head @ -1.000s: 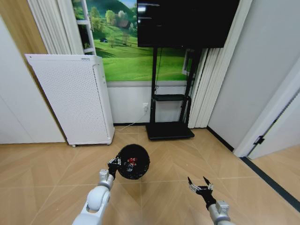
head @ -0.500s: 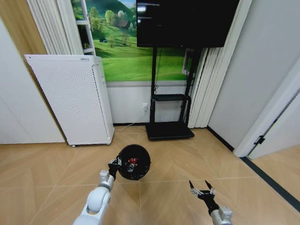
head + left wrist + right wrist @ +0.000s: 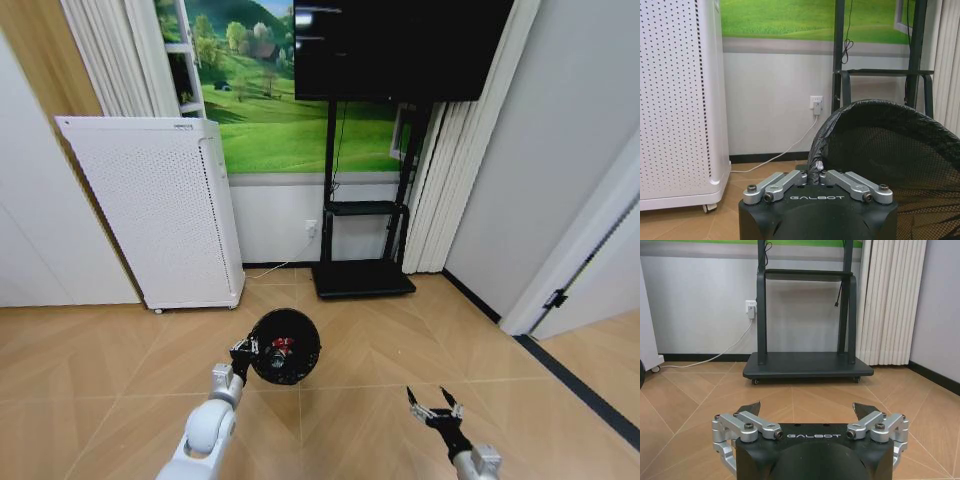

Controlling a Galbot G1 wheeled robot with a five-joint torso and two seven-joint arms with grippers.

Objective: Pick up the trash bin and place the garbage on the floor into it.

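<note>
Left gripper [image 3: 243, 352] clamped on the rim of the trash bin [image 3: 285, 345], holding it above the herringbone parquet floor [image 3: 380, 330]. Bin is round, black, mesh-walled with a black liner; red garbage [image 3: 282, 346] lies inside. Right gripper [image 3: 434, 409] hangs low to the right, well apart, fingers spread and empty. "GALBOT" printed on both gripper bodies. White perforated appliance [image 3: 150, 210] stands at the wall behind.

Our left arm reaches forward and low on our left side, its black-and-silver left gripper [image 3: 246, 352] with fingers [image 3: 782, 181] pinched together on the rim of the small round black plastic trash bin [image 3: 285, 346], which hangs above the floor. Our right arm extends low on our right, and its black-and-silver right gripper [image 3: 434, 406] points forward with fingers [image 3: 749, 408] spread wide, holding nothing.
</note>
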